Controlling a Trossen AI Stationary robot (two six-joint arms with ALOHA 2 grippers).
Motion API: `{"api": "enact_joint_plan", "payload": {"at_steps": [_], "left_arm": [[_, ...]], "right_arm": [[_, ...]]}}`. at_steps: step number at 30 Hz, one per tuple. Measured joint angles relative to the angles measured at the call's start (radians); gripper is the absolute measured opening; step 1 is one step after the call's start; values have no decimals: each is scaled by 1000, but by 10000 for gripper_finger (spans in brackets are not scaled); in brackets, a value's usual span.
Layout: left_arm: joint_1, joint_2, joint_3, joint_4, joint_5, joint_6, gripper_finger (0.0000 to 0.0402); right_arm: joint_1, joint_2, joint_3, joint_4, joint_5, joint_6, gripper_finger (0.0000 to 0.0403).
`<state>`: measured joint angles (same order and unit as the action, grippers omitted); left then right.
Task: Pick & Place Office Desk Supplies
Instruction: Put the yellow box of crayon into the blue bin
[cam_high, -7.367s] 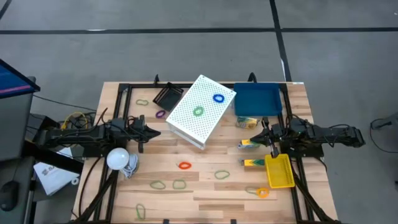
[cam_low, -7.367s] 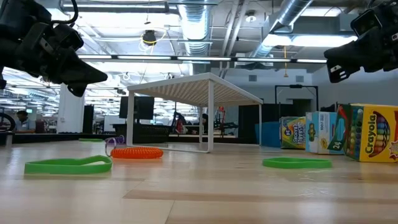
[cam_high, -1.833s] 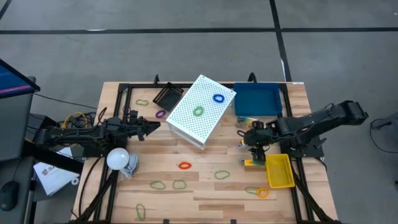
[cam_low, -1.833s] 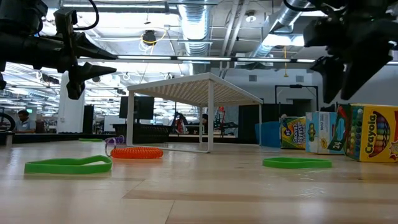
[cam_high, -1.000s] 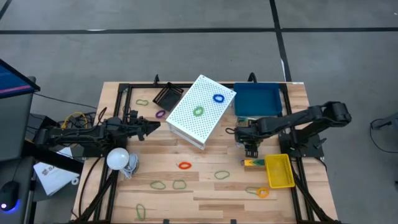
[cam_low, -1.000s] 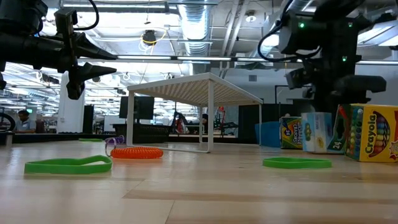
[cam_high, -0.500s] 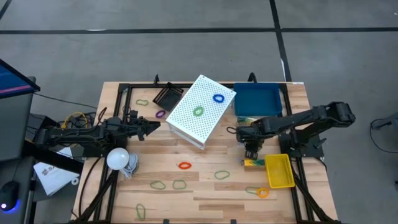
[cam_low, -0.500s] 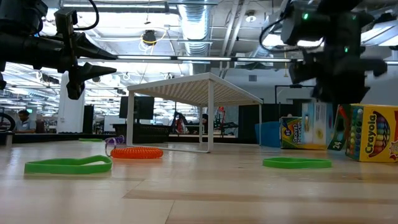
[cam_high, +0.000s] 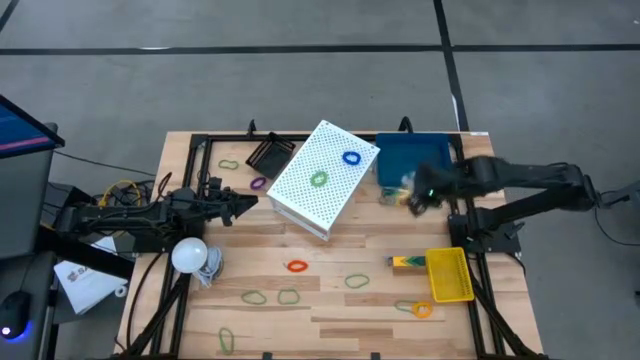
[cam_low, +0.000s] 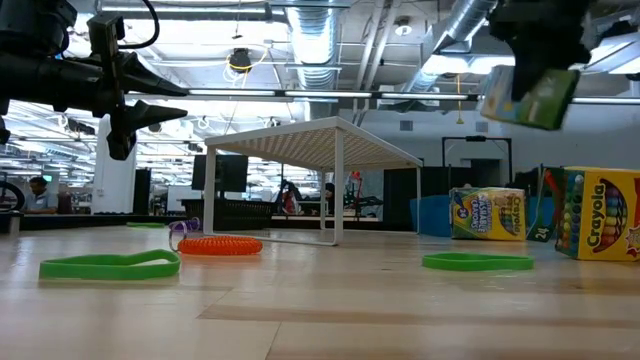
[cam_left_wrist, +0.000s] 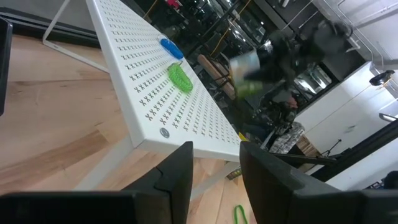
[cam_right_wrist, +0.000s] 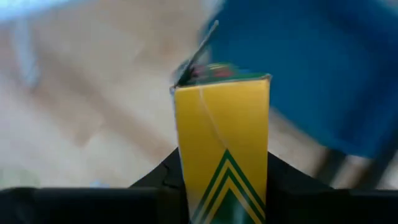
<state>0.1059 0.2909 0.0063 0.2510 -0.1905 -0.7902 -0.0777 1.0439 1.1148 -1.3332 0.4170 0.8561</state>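
Crayola lettering marks 1 tabletop crayon pack (cam_low: 606, 214); right end effector (cam_right_wrist: 222, 186) grips another pack (cam_right_wrist: 222, 149).

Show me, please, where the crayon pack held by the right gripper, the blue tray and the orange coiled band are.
crayon pack (cam_right_wrist: 222, 140): right wrist view, its yellow front face.
blue tray (cam_high: 412, 160): high view, its bare floor.
orange coiled band (cam_low: 220, 245): low view, middle of the coil.
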Motion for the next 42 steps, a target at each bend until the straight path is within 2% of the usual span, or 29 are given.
{"api": "enact_joint_plan", "payload": {"at_steps": [2, 5, 10, 16, 22, 27, 31, 35, 42], "left_arm": [[0, 0, 0, 0, 0, 0, 127], [0, 0, 0, 0, 0, 0, 127], [0, 0, 0, 0, 0, -1, 127], [0, 0, 0, 1, 0, -3, 127], [0, 0, 0, 1, 0, -3, 127], [0, 0, 0, 1, 0, -3, 127], [0, 0, 0, 1, 0, -1, 127], [0, 0, 0, 1, 0, 2, 127], [0, 0, 0, 1, -2, 4, 127]], "right_arm": [[-99, 4, 37, -26, -2, -26, 102], [-274, 27, 60, -27, -70, -134, 102], [-531, 121, 60, 9, -106, -310, 102], [-732, 269, 60, 147, -195, -369, 115], [-811, 388, 58, 187, -202, -362, 109], [-852, 436, 58, 214, -208, -332, 113], [-879, 437, 42, 255, -210, -273, 113], [-899, 403, -39, 299, -217, -223, 113], [-884, 372, -102, 374, -214, -182, 113]]}}
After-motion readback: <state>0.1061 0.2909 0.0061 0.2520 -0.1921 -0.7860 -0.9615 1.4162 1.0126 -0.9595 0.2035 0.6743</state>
